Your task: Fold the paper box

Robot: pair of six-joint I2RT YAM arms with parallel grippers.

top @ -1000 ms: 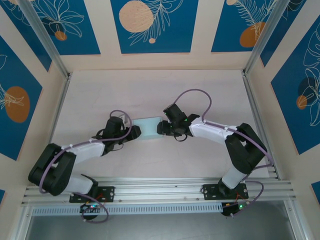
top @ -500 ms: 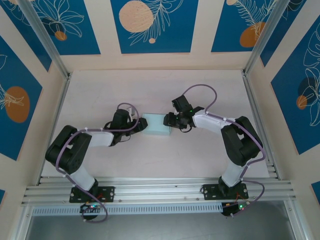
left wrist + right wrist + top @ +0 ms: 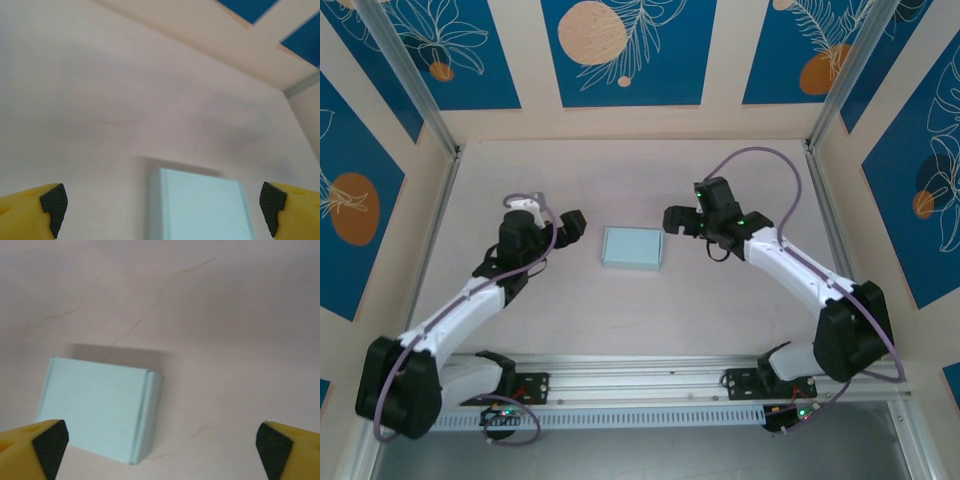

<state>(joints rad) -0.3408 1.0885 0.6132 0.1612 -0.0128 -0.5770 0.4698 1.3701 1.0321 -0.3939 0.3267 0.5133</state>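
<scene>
The paper box [image 3: 632,247] is a closed, pale light-blue rectangular box lying flat on the table's middle. My left gripper [image 3: 570,227] hovers a short way to its left, open and apart from it. My right gripper [image 3: 676,220] is just off the box's upper right corner, also open and not touching. In the left wrist view the box [image 3: 200,207] lies ahead, low in the frame, with my left gripper [image 3: 162,210] spread wide. In the right wrist view the box [image 3: 95,410] sits at the lower left, and my right gripper [image 3: 161,450] holds nothing.
The pale table [image 3: 620,170] is enclosed by beige walls with blue panels [image 3: 628,50]. Metal frame posts [image 3: 430,200] run along both sides. An aluminium rail [image 3: 640,380] carrying the arm bases crosses the near edge.
Both grippers have opened, released the box and drawn back, the left one leftward and the right one rightward. The box now lies alone on the table.
</scene>
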